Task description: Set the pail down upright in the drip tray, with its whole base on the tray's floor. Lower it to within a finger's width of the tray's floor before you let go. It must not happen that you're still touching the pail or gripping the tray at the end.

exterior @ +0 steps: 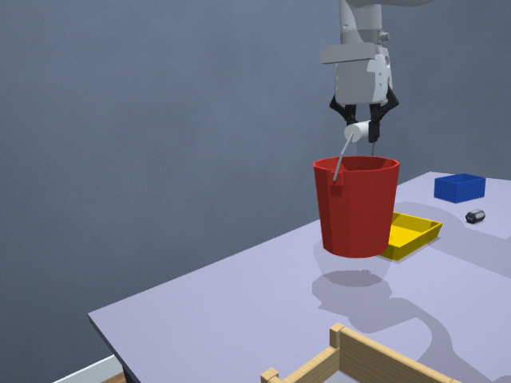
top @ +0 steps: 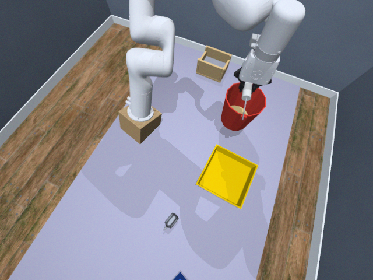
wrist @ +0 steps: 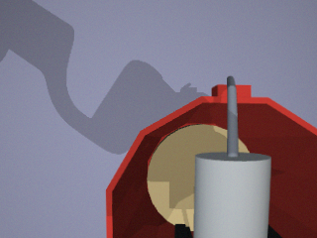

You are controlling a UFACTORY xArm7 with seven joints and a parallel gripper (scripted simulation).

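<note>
The red pail (top: 243, 107) hangs upright in the air from its wire handle, clear of the table; its shadow lies below it in the exterior view. My gripper (exterior: 362, 124) is shut on the white grip of the handle (exterior: 357, 132). The pail also shows in the exterior view (exterior: 355, 206) and in the wrist view (wrist: 213, 169), where its tan floor is visible inside. The yellow drip tray (top: 227, 175) lies flat on the table, nearer the front than the pail, and holds nothing. In the exterior view the tray (exterior: 410, 234) is partly hidden behind the pail.
A wooden crate (top: 213, 63) stands at the back, behind the pail. The arm's base sits on a wooden block (top: 140, 122) to the left. A small grey-black object (top: 171, 221) lies toward the front. A blue box (exterior: 458, 187) stands beyond the tray.
</note>
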